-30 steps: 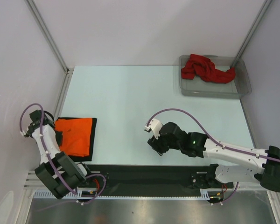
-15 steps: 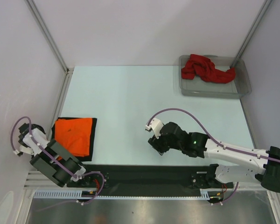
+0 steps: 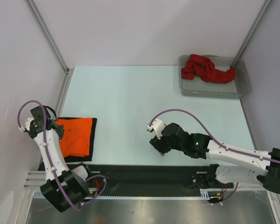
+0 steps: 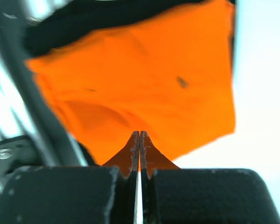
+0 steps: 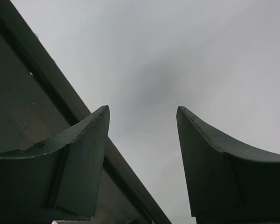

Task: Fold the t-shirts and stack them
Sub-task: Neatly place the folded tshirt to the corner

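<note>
While left hand sits closed by orange shirt, right hand gapes (empty).

The orange t-shirt is bright and plain but for a small dark speck. The black t-shirt shows as a dark border around it. The third t-shirt is dark red, the tray clear grey, and the table pale mint.
</note>
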`<move>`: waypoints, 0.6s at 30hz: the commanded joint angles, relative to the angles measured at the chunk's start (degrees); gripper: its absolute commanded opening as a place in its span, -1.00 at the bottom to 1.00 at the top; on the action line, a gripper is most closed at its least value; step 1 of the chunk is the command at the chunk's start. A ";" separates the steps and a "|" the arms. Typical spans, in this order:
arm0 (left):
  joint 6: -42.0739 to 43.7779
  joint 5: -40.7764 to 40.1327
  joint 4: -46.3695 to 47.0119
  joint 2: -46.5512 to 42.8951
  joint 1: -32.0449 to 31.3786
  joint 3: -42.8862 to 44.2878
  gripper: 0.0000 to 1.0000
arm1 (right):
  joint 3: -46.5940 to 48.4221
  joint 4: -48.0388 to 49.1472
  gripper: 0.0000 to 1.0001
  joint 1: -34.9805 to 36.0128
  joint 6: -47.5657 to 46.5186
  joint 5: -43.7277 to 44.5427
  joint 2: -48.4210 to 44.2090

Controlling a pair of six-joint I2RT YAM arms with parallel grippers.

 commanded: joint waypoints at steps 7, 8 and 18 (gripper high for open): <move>-6.12 9.51 7.79 7.57 -2.08 -11.19 -0.99 | 2.69 0.53 0.28 0.48 0.30 0.20 1.10; -6.03 7.93 7.79 7.66 -2.08 -11.90 -0.99 | 2.42 0.35 0.28 0.48 0.38 0.38 0.41; -5.42 2.73 3.31 2.32 0.30 -12.45 -0.99 | -2.50 -0.53 0.29 0.57 2.75 2.31 -4.87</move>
